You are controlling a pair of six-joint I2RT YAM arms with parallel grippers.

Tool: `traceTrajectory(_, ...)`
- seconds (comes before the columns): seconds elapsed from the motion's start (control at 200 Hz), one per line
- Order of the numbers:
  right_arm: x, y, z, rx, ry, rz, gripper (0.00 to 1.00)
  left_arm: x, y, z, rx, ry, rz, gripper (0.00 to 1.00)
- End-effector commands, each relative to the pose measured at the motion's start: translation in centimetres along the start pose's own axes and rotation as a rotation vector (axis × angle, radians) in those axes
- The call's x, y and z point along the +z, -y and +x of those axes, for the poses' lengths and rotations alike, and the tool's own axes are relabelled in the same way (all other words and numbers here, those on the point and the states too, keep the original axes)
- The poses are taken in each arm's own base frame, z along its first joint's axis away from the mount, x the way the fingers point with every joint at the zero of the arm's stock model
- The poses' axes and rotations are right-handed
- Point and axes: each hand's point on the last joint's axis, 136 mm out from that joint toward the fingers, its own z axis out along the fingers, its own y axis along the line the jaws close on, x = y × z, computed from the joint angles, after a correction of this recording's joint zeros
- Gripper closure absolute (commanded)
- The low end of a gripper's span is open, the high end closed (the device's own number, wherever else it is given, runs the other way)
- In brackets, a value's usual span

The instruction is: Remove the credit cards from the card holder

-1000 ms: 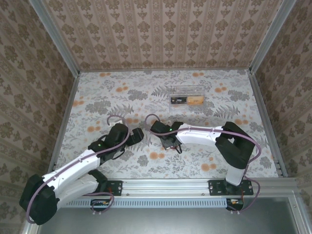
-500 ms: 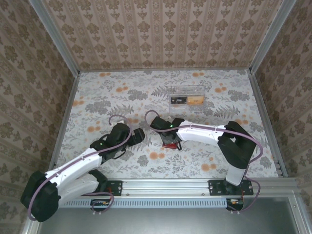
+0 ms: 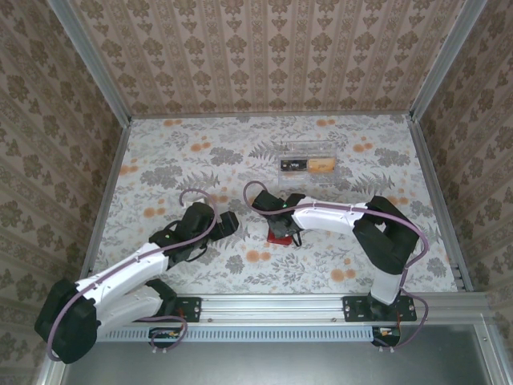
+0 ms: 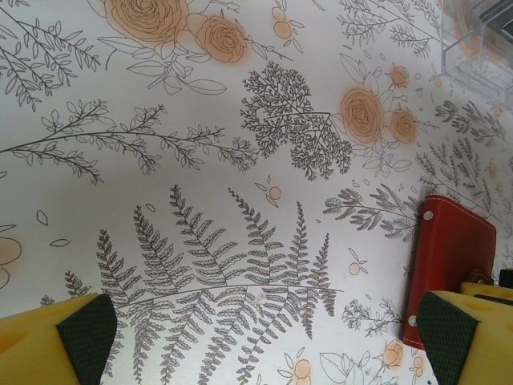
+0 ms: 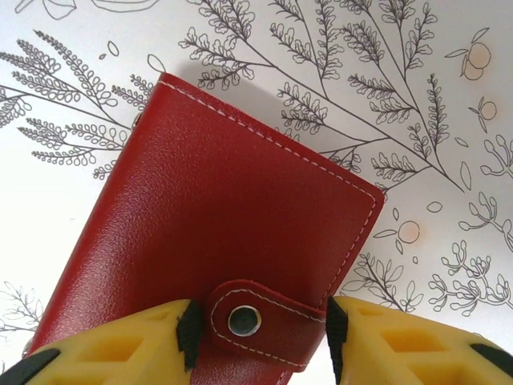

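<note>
The card holder (image 3: 279, 238) lies closed and flat near the table's middle, just right of the left gripper (image 3: 228, 220). You see grained red leather, white edge stitching and a rounded closing tab with a metal snap (image 5: 244, 321).

The right gripper (image 5: 262, 333) points steeply down over it, its arm reaching in from the right. Its yellow, dark-padded fingers (image 5: 190, 330) stand part-open either side of the tab.

The left gripper's fingers are spread wide and hold nothing, low over the matte floral table (image 3: 200, 152).

A clear box (image 3: 304, 164) sits farther back.

One second earlier no red showed under the right wrist.
</note>
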Motion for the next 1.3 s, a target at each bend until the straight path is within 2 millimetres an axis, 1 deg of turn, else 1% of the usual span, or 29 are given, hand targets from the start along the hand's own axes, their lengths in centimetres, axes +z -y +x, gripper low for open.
traceTrajectory(0.0, 1.0, -0.1, 1.6, 0.001, -0.051, -0.015, 0.52, -0.2, 0.9, -0.6, 0.012, 0.012, 0.024, 0.00)
traceTrajectory(0.03, 1.0, 0.0, 1.7, 0.001, -0.051, -0.010, 0.55, -0.2, 0.9, -0.7, 0.011, 0.013, 0.023, 0.00)
traceTrajectory(0.09, 1.1, 0.1, 1.7, -0.002, -0.049, -0.008, 0.64, -0.2, 0.9, -0.7, 0.013, 0.012, 0.022, 0.00)
traceTrajectory(0.165, 0.8, 0.1, 1.4, -0.004, -0.038, -0.009, 0.67, -0.1, 1.0, -0.6, 0.014, 0.009, 0.021, 0.00)
traceTrajectory(0.21, 0.6, 0.1, 1.2, -0.004, -0.030, -0.012, 0.71, -0.1, 0.9, -0.6, 0.013, 0.007, 0.020, 0.00)
traceTrajectory(0.255, 0.4, 0.1, 1.1, -0.005, -0.024, -0.014, 0.74, 0.0, 0.9, -0.5, 0.013, 0.006, 0.019, 0.00)
traceTrajectory(0.345, -0.1, 0.1, 0.7, -0.004, -0.013, -0.020, 0.86, 0.0, 1.0, -0.4, 0.014, 0.003, 0.020, 0.00)
traceTrajectory(0.465, -0.4, 0.3, 0.6, -0.003, 0.000, -0.020, 0.94, 0.2, 1.1, -0.4, 0.013, 0.000, 0.023, 0.00)
traceTrajectory(0.515, -0.6, 0.2, 0.6, -0.001, 0.002, -0.029, 1.00, 0.2, 1.2, -0.3, 0.016, -0.004, 0.027, 0.00)
traceTrajectory(0.625, -1.4, 0.0, 0.3, 0.004, 0.023, -0.057, 1.00, 0.4, 2.1, -0.1, 0.025, -0.015, 0.061, 0.02)
traceTrajectory(0.695, -1.9, -0.4, 0.1, -0.005, 0.043, -0.078, 1.00, 0.8, 3.3, 0.3, 0.035, -0.032, 0.111, 0.06)
traceTrajectory(0.735, -2.2, -0.7, -0.1, -0.010, 0.056, -0.095, 1.00, 0.9, 4.2, 0.6, 0.033, -0.043, 0.145, 0.10)
traceTrajectory(0.835, -2.8, -1.4, -0.5, -0.014, 0.083, -0.134, 1.00, 1.7, 6.6, 1.5, 0.028, -0.089, 0.237, 0.26)
traceTrajectory(0.865, -2.9, -1.4, -0.4, -0.014, 0.081, -0.140, 1.00, 2.0, 7.3, 1.6, 0.027, -0.101, 0.256, 0.30)
traceTrajectory(0.89, -3.2, -1.9, -1.0, -0.003, 0.107, -0.168, 1.00, 2.2, 7.8, 1.9, 0.030, -0.115, 0.268, 0.33)
traceTrajectory(0.945, -3.7, -2.2, -1.3, 0.003, 0.125, -0.197, 1.00, 2.6, 8.9, 2.3, 0.049, -0.136, 0.283, 0.38)
traceTrajectory(1.055, -5.1, -2.2, -1.9, 0.026, 0.174, -0.235, 1.00, 3.1, 10.5, 2.9, 0.090, -0.160, 0.289, 0.38)
traceTrajectory(1.12, -6.2, -2.0, -2.3, 0.042, 0.212, -0.267, 1.00, 3.3, 10.8, 2.9, 0.103, -0.167, 0.283, 0.35)
traceTrajectory(1.195, -8.1, -2.1, -3.0, 0.067, 0.267, -0.321, 1.00, 3.3, 10.3, 2.6, 0.112, -0.164, 0.247, 0.28)
traceTrajectory(1.29, -10.5, -2.3, -3.9, 0.087, 0.328, -0.394, 1.00, 2.8, 9.3, 1.6, 0.107, -0.139, 0.208, 0.19)
